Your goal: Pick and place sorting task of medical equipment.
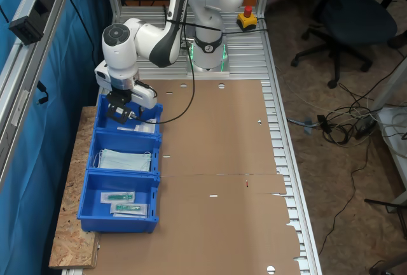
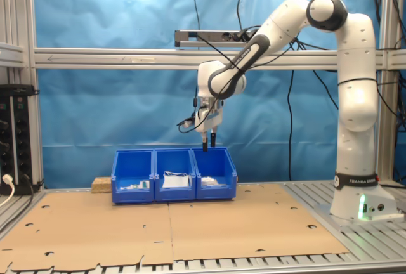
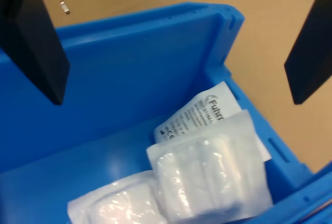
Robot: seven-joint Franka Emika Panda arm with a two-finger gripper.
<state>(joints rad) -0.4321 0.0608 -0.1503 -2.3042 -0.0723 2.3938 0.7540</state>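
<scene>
Blue plastic first: three open bins in a row at the back of the cardboard sheet [image 2: 209,223], taken here from the second exterior view's left to the second exterior view's right. At the start of the row, the leftmost bin [image 2: 133,174], holding clear packets with green items [image 1: 121,197]. Next, the middle bin [image 2: 174,171], holding light-blue face masks [image 1: 125,159]. Then the rightmost bin [image 2: 214,169], nearest the arm's base, holding the white sealed packets [image 3: 207,177]: at least three, overlapping on the bin floor, with a printed one partly tucked under another. Straight above that bin and clear of its rim, the gripper [image 2: 208,141], pointing down, its black fingers [image 3: 36,42] spread wide with nothing between them, touching neither packet nor wall. Farther toward the second exterior view's right, the white arm [image 2: 355,96], rising from its base on the aluminium frame.

Reads most likely as the placing end of a sort: packets lying in their own bin, pincer empty above them. Could equally be the start of a pick from this bin; cannot tell which from these pictures.

If placing, calls next for a straight lift, well above the bin walls, before any swing sideways. If picking, calls for a slow descent with the fingers astride the topmost packet. Probably awkward either way: flat, slick wrapping, overlapped neighbours likely to come up together, and a wall close beside.
</scene>
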